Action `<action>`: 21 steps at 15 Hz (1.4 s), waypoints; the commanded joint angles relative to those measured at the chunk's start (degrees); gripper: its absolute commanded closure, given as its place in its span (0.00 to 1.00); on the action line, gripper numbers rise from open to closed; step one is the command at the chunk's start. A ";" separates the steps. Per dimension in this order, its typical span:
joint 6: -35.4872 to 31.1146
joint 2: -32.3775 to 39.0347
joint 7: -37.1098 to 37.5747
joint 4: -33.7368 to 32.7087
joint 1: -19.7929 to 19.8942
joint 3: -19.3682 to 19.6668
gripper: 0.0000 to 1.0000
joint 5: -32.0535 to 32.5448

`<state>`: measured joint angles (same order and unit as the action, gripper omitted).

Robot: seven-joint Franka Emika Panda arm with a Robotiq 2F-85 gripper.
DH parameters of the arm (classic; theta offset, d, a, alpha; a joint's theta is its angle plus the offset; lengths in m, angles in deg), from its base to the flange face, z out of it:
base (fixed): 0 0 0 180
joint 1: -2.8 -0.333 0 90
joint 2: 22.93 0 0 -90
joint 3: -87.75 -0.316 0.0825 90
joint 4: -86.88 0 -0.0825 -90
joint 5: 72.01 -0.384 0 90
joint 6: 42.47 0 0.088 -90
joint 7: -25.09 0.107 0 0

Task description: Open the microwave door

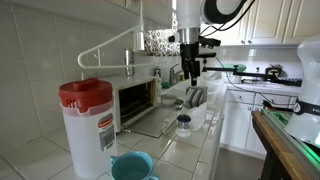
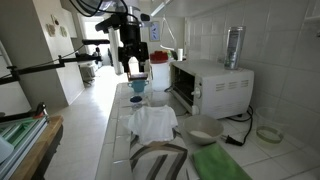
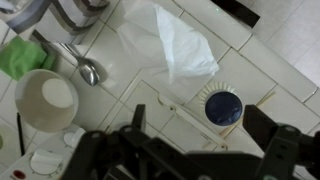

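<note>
Glass microwave door (image 1: 150, 123) lying flat open | gripper (image 1: 190, 78) spread, apart beyond its edge

Microwave (image 2: 218, 88) casing: smooth pale metal. Bench (image 3: 262, 62): glossy white tile. Cloth (image 3: 175, 45) beside microwave: matt, crumpled. Pitcher (image 1: 88, 130): translucent plastic
</note>
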<state>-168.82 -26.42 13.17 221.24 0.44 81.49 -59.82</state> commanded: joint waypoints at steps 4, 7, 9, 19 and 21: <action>-4.12 0.99 12.79 0.67 -0.87 0.43 0.00 -0.21; -5.71 1.46 16.39 0.66 -1.08 0.48 0.00 -1.22; -7.07 1.78 18.10 0.69 -1.16 0.53 0.00 -2.28; -5.86 2.34 21.20 -0.15 -1.04 0.64 0.00 -4.26; -5.38 2.76 25.33 -0.61 -0.80 0.87 0.00 -4.67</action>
<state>-175.20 -24.22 33.12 221.46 -0.15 81.63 -64.91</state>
